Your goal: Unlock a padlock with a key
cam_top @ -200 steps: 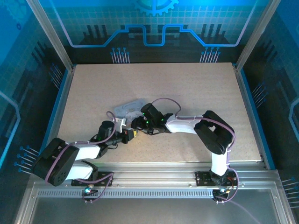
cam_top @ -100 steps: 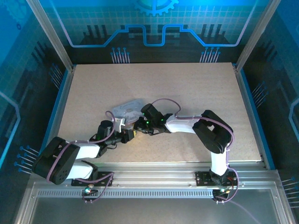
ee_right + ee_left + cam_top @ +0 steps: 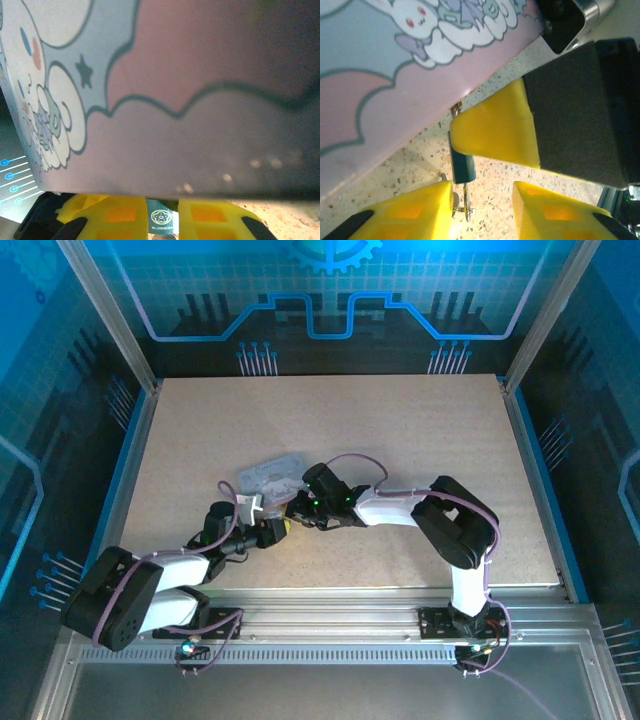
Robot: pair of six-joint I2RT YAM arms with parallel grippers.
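Note:
The padlock point(image 3: 161, 218), a small teal block with a flower logo, sits between the yellow fingers of my right gripper point(image 3: 162, 220), which is shut on it. In the left wrist view the padlock point(image 3: 462, 167) hangs under a right finger point(image 3: 495, 130), by the edge of the tin. The key point(image 3: 465, 202), a thin metal sliver, sticks out of the padlock's lower end. My left gripper point(image 3: 482, 202) is open around the key, which lies close to its left finger point(image 3: 415, 210). In the top view both grippers point(image 3: 283, 528) point(image 3: 296, 508) meet just in front of the tin.
The pale lilac tin point(image 3: 270, 475) with a bunny picture lies on the speckled table point(image 3: 400, 430), directly behind the grippers. It stands close over the right wrist camera point(image 3: 200, 100) and takes the upper left of the left wrist view point(image 3: 395, 75). Blue rails edge the table.
My left gripper has opened off the key and its arm has drawn back a little to the left. The right gripper has closed in on the padlock.

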